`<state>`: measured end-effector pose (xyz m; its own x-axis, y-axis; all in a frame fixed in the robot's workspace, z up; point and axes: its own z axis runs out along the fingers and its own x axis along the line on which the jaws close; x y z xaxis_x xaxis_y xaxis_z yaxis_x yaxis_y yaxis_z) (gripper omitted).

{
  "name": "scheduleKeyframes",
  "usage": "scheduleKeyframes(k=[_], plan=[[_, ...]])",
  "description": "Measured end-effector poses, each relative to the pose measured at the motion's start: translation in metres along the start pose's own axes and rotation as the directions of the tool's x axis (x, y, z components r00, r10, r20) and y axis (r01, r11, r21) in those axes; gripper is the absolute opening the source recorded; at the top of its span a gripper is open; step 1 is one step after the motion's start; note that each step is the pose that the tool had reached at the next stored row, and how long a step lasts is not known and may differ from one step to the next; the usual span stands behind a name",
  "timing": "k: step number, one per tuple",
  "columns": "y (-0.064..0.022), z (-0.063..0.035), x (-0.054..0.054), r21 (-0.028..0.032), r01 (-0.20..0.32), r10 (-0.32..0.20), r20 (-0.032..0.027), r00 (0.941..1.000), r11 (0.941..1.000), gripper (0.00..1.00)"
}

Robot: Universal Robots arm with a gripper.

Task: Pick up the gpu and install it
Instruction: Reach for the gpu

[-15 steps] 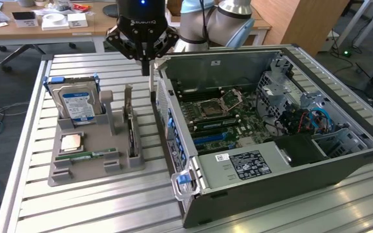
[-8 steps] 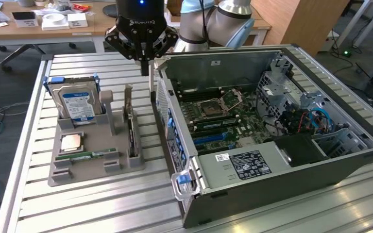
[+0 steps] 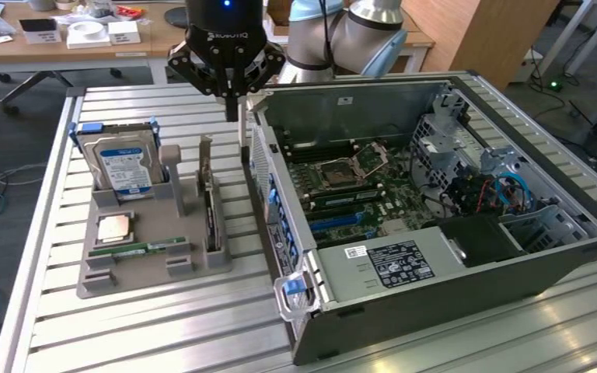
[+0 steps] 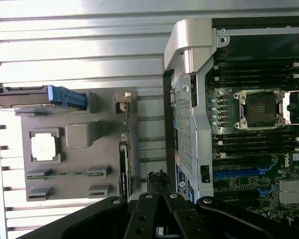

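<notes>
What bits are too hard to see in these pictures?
- Wrist view: the thin dark green-black gpu card is seen edge-on, so its flat faces are hidden.
- Exterior view: the print on the black power-supply label is too small to read.
- Wrist view: the silver hard drive with blue rails is cut off by the picture's edge.

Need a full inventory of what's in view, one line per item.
table: 1, silver slatted, under everything
holder tray: 1, grey, exterior view's left
hard drive: 1, silver with blue label, upright in the tray
CPU: 1, silver, flat on the tray
RAM stick: 1, green, on edge in the tray
gpu: 1, dark with silver bracket, on edge in the tray, side nearest the case
PC case: 1, dark grey, open, exterior view's right
motherboard: 1, green, inside the case
arm: 1, silver and light blue, behind the case
gripper: 1, black, shut, above the gap between tray and case
</notes>
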<state>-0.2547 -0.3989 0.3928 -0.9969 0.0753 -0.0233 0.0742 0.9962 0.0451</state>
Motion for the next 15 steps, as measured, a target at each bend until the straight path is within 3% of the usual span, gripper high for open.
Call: scheduleKeyframes(k=[15], plan=[[-0.0009, 0.0001, 0.013, 0.0, 0.0, 0.0, 0.0, 1.0, 1.0, 0.11]])
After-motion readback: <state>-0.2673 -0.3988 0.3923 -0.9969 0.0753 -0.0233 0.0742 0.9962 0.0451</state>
